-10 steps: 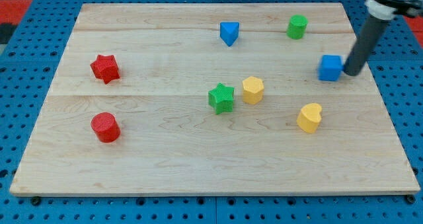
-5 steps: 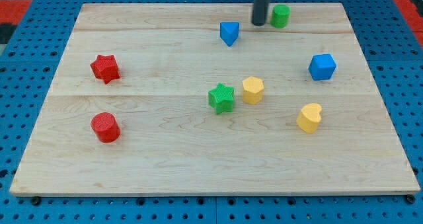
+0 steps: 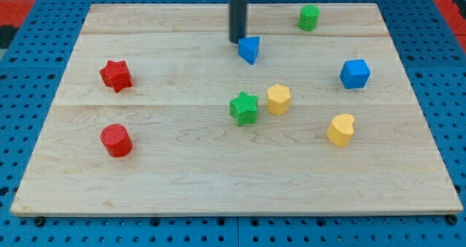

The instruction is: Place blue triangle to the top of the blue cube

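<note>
The blue triangle (image 3: 249, 49) lies near the top middle of the wooden board (image 3: 182, 167). The blue cube (image 3: 354, 73) lies at the right, well apart from it, lower and further right. My tip (image 3: 237, 41) is at the triangle's upper left edge, touching or almost touching it. The dark rod rises straight up out of the view's top.
A green cylinder (image 3: 309, 17) is at the top right. A yellow hexagon (image 3: 278, 99) and a green star (image 3: 244, 108) sit together in the middle. A yellow heart (image 3: 340, 130) is at the lower right. A red star (image 3: 115, 75) and a red cylinder (image 3: 116, 140) are at the left.
My tip went from the blue cube's right side up past the green cylinder, nudging both left, then on to the blue triangle's upper left. The triangle has shifted slightly down.
</note>
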{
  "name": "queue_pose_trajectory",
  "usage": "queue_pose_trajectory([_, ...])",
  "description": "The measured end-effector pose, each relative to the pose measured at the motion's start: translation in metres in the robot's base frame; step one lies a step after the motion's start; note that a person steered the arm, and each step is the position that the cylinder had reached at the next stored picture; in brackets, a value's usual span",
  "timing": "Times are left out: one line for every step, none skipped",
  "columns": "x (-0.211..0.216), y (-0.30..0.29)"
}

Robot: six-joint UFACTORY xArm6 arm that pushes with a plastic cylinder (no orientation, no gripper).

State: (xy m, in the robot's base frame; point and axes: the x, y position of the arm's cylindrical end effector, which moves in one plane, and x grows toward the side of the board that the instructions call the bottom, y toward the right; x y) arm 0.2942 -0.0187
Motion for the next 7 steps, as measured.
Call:
queue_pose_trajectory([0.011, -0.002])
queue_pose_trajectory([0.025, 0.043])
queue_pose_trajectory([0.039, 0.086])
queue_pose_trajectory([0.046, 0.119])
queue_pose_trajectory([0.041, 0.097])
queue_pose_trajectory([0.041, 0.104])
queue_pose_trajectory([0.041, 0.137])
